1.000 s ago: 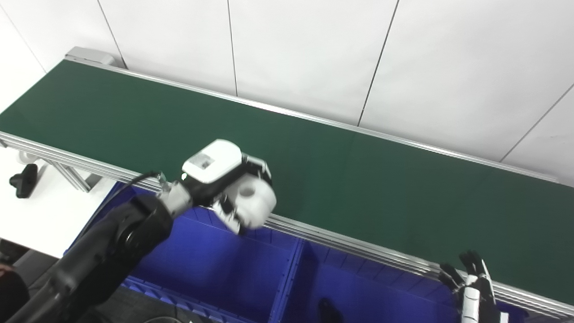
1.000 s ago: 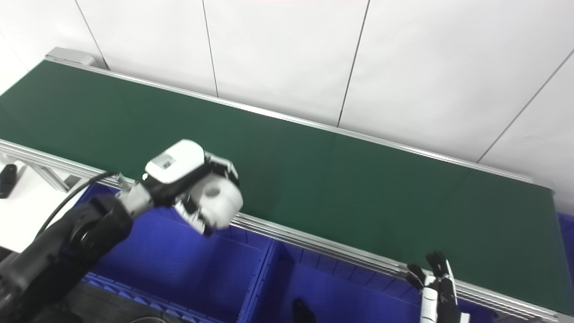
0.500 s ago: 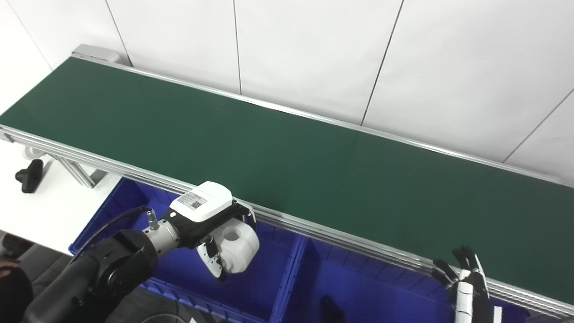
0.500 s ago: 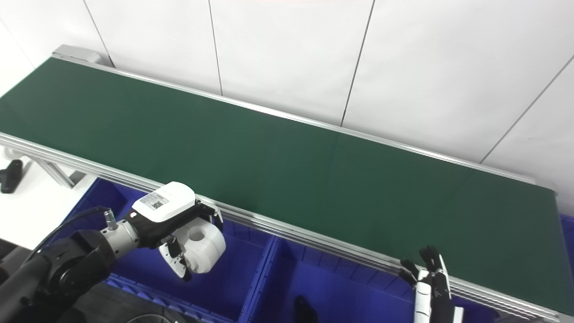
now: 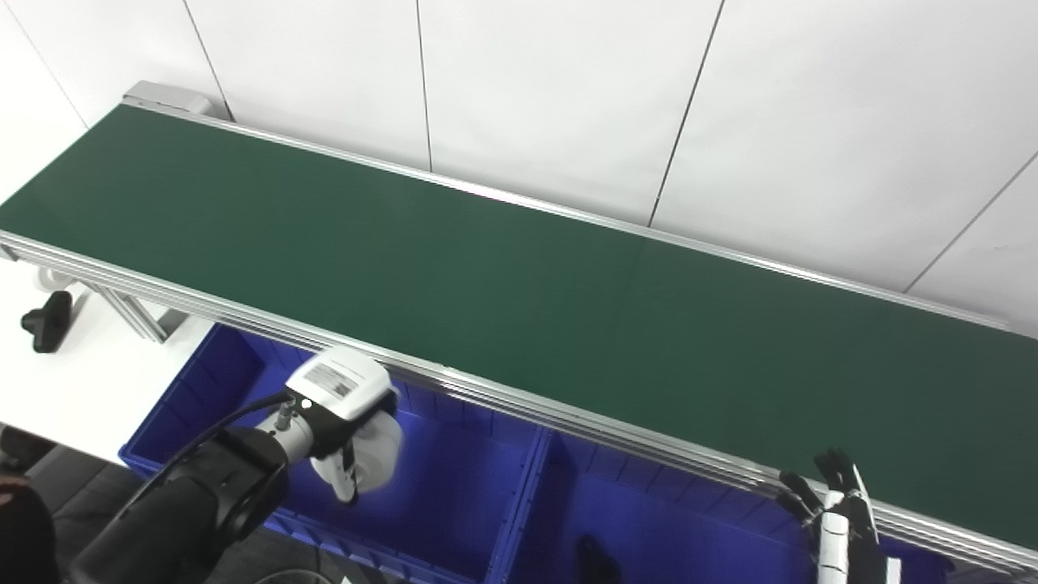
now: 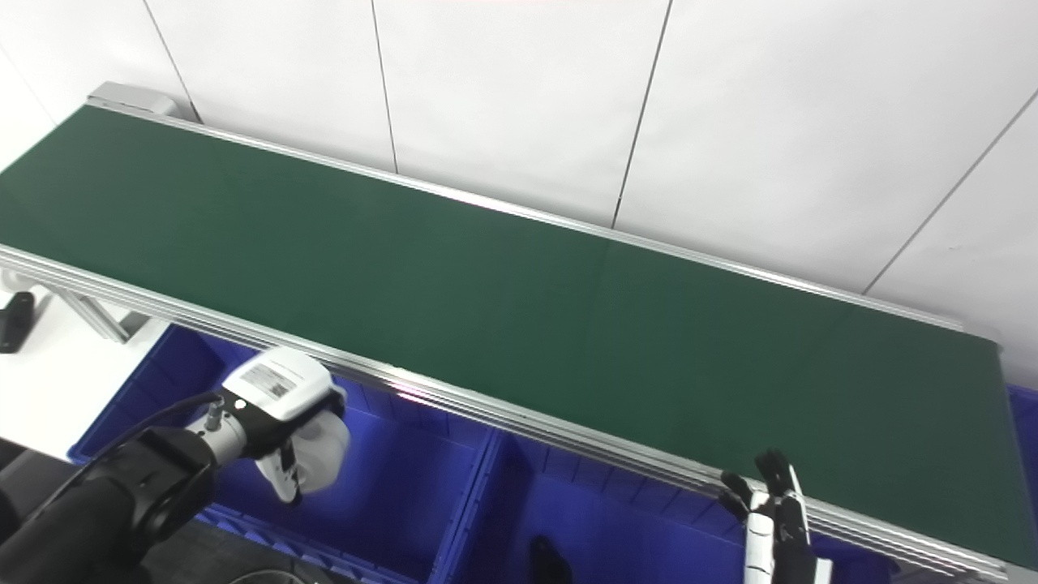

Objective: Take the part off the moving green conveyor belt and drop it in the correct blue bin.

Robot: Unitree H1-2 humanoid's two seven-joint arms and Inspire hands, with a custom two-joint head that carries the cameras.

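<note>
My left hand (image 5: 339, 399) is shut on a white round part (image 5: 379, 453) with a hole in it, blurred by motion. It holds the part low over the left blue bin (image 5: 454, 519), below the near rail of the green conveyor belt (image 5: 486, 276). No part lies on the belt. My right hand (image 5: 839, 527) is at the bottom right edge, fingers apart and empty, just in front of the belt's rail. It also shows in the right eye view (image 6: 770, 527).
A second blue bin (image 5: 665, 519) sits right of the first, with a dark object (image 5: 596, 560) in it. A white table (image 5: 81, 381) with a black knob (image 5: 45, 320) stands at the left. White wall panels stand behind the belt.
My left hand has carried the white part from the belt's near edge down and to the left, lower over the left bin. My right hand has stayed put.
</note>
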